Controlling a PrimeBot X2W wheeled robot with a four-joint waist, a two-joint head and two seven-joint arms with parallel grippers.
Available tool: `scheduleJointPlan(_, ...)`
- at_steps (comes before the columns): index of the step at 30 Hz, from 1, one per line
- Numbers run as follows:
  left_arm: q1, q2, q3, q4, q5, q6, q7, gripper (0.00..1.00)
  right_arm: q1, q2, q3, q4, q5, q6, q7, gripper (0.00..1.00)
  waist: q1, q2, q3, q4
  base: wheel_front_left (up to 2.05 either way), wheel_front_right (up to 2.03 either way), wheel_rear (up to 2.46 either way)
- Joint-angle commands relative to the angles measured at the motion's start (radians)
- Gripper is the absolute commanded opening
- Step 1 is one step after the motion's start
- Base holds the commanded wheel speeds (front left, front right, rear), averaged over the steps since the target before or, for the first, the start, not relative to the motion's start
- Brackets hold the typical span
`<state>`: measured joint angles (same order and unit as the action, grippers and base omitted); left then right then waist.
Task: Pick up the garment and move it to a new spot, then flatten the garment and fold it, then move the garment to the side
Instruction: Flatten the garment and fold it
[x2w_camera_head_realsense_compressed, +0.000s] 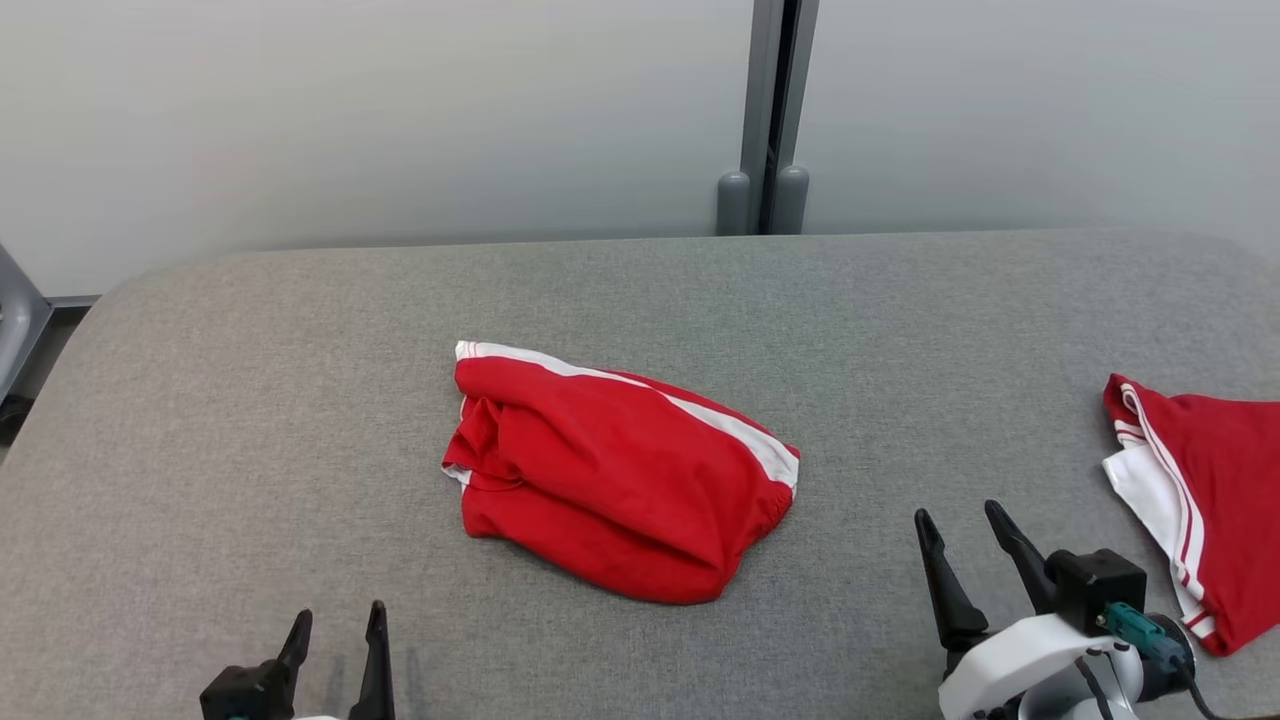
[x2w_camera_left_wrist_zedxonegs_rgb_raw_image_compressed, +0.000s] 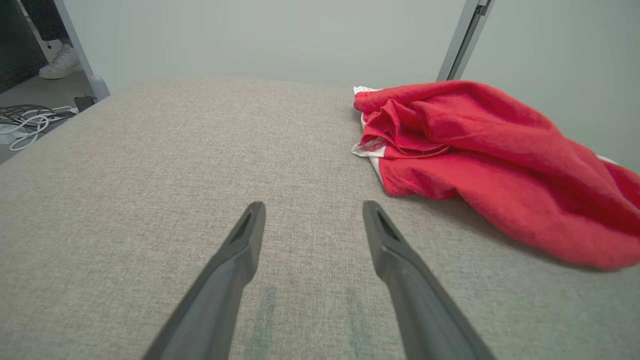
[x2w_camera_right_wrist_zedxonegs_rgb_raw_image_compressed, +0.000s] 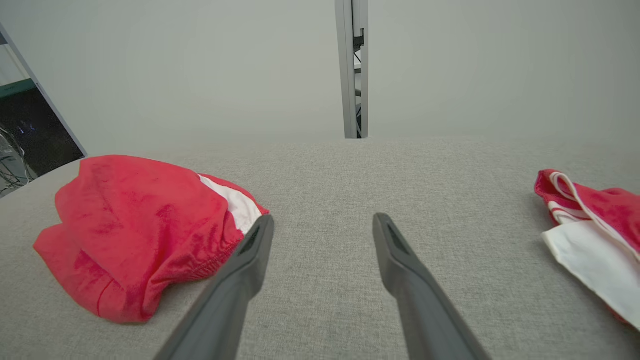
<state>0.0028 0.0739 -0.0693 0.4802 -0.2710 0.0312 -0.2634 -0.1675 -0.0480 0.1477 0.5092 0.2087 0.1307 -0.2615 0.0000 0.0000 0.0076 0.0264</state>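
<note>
Left gripper (x2w_camera_head_realsense_compressed: 338, 612): lowest and nearest in the head view, at the lower left. Its two dark fingers stand apart with nothing between them, and they hang low over bare grey cloth.
Right gripper (x2w_camera_head_realsense_compressed: 957, 512): at the lower right, a little farther in. Its fingers are also spread and empty and point toward the far edge.
Desk (x2w_camera_head_realsense_compressed: 250, 400): a broad top covered in grey woven fabric with rounded far corners. It carries both pieces of clothing.
Garment (x2w_camera_head_realsense_compressed: 620, 480): a red piece with a white stripe along its far edge. It lies crumpled in a loose heap at about the middle of the desk, with folds bunched at its left end and a gathered hem at its right end.
Garment against the grippers: it lies beyond the left gripper and to that gripper's right. It lies to the left of the right gripper, near it but not touching.
In the way: only open grey fabric lies between each gripper and the heap.
Second garment (x2w_camera_head_realsense_compressed: 1210, 500): red with thin white stripes and a white panel. It lies at the desk's right edge, to the right of the right gripper and well apart from the middle heap.
Post (x2w_camera_head_realsense_compressed: 770, 110): a grey upright with two rounded feet, standing just behind the far edge.
Wall (x2w_camera_head_realsense_compressed: 400, 120): plain pale panels on either side of the post.
Floor beside the desk: in the left wrist view, white cables (x2w_camera_left_wrist_zedxonegs_rgb_raw_image_compressed: 27, 122) lie loose past the desk's corner. Farther off is a white shoe (x2w_camera_left_wrist_zedxonegs_rgb_raw_image_compressed: 60, 62).
</note>
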Motion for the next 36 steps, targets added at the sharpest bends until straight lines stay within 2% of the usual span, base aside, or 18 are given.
scheduleJointPlan(1,0.007,0.000,0.006,-0.001,0.015,-0.005,-0.001,1.00,0.009,-0.006,-0.001,0.002,-0.007,0.000,-0.005,1.00,0.0000,0.0000,-0.001,-0.003,0.00,0.00,0.00)
scheduleJointPlan(8,-0.058,-0.015,0.044,0.017,0.016,-0.051,-0.001,1.00,-0.009,-0.006,0.003,-0.008,-0.012,0.000,-0.005,1.00,0.0000,0.0000,0.034,-0.023,0.00,0.00,0.00)
scheduleJointPlan(15,-0.350,0.005,0.058,0.189,0.005,-0.101,0.001,1.00,-0.066,-0.006,0.041,-0.032,-0.015,0.000,-0.005,1.00,0.0000,0.0000,0.125,-0.067,0.00,0.00,0.00)
scheduleJointPlan(22,-0.653,0.064,0.067,0.399,-0.024,-0.127,0.104,1.00,-0.119,-0.006,0.050,-0.047,-0.019,0.000,-0.005,1.00,0.0000,0.0000,0.221,-0.138,0.00,0.00,0.00)
scheduleJointPlan(23,-0.716,0.074,0.068,0.452,-0.038,-0.130,0.147,1.00,-0.131,-0.006,0.043,-0.051,-0.021,0.000,-0.005,1.00,0.0000,0.0000,0.247,-0.155,0.00,0.00,0.00)
scheduleJointPlan(30,-0.866,0.106,0.056,0.607,-0.070,-0.148,0.286,1.00,-0.157,-0.005,0.035,-0.068,-0.019,0.000,-0.005,1.00,0.0000,0.0000,0.317,-0.199,0.00,0.00,0.00)
scheduleJointPlan(36,-0.931,0.129,0.060,0.675,-0.082,-0.146,0.293,1.00,-0.177,-0.006,0.038,-0.079,-0.009,0.000,-0.005,1.00,0.0000,0.0000,0.350,-0.216,0.00,0.00,0.00)
